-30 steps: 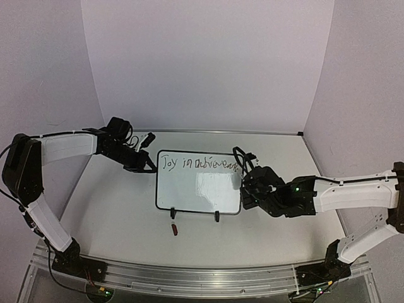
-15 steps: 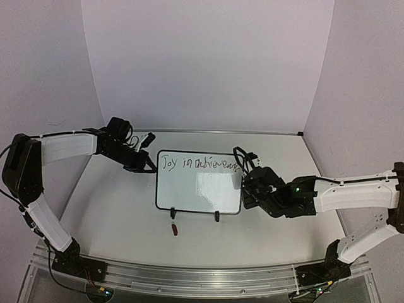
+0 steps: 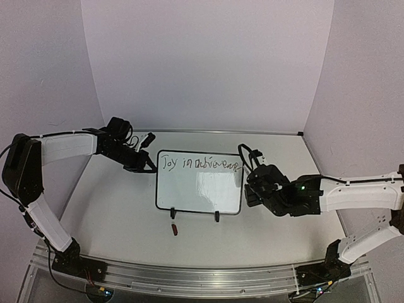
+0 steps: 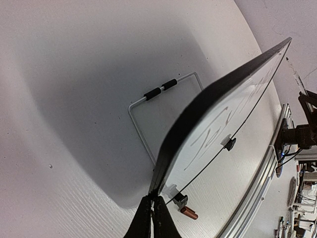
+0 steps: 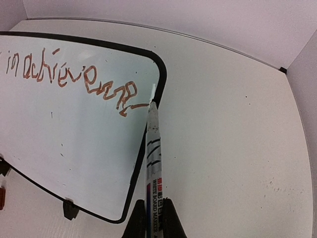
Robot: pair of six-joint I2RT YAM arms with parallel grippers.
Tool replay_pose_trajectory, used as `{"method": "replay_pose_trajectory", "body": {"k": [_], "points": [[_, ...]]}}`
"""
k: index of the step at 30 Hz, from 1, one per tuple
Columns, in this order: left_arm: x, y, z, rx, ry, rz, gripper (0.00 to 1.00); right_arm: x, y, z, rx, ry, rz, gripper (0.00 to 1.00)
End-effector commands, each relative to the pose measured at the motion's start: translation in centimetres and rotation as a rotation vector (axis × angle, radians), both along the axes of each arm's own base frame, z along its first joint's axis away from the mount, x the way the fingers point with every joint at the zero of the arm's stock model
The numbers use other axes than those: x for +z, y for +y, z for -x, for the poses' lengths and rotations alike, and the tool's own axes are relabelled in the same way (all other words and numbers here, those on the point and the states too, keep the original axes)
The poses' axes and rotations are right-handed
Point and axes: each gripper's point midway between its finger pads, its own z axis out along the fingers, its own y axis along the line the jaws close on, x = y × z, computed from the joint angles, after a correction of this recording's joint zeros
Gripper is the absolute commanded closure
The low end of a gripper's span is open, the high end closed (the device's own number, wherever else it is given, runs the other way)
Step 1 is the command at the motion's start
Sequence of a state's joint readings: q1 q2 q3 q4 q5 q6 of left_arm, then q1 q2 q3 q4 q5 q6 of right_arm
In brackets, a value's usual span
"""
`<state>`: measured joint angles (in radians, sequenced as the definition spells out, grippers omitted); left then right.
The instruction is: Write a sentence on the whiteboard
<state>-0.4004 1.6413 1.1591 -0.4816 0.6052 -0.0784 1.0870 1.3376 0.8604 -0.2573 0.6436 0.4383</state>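
Note:
The whiteboard [image 3: 199, 186] stands tilted mid-table on two black clip feet, with brown writing "Joy in achievem.." along its top. My left gripper [image 3: 150, 165] is shut on the board's upper left corner; in the left wrist view the fingers [image 4: 151, 218] pinch the black frame edge [image 4: 198, 111]. My right gripper [image 3: 252, 186] is shut on a white whiteboard marker [image 5: 153, 148]. Its tip rests at the board's right edge, at the end of the last stroke [image 5: 133, 105]. The board fills the left of the right wrist view [image 5: 64, 139].
A brown marker cap [image 3: 175, 230] lies on the table in front of the board, also seen in the left wrist view [image 4: 188, 213]. A wire stand [image 4: 148, 99] props the board from behind. Purple walls enclose the table; an aluminium rail [image 3: 189, 278] runs along the near edge.
My right gripper has shifted a little to the right with the marker, drawing the last stroke out to the board's right edge. The left arm and board have not moved.

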Motion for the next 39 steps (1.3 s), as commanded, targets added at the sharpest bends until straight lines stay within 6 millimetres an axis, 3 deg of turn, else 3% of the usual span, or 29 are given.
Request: {"method": "replay_pose_trajectory", "body": {"k": [1,27,39], "points": [[1.7,-0.3,-1.1,0.006,-0.052,0.003,0.97,2.4,-0.4,-0.1,-0.002,-0.039,-0.039,1.00],[1.6,-0.2,-1.1,0.005,-0.050,0.001,0.97,1.4,1.5,-1.8,0.057,-0.013,-0.038,1.00],[1.6,-0.3,-1.2,0.005,-0.052,0.002,0.97,0.3,0.8,-1.1,0.036,0.018,-0.068,1.00]]}}
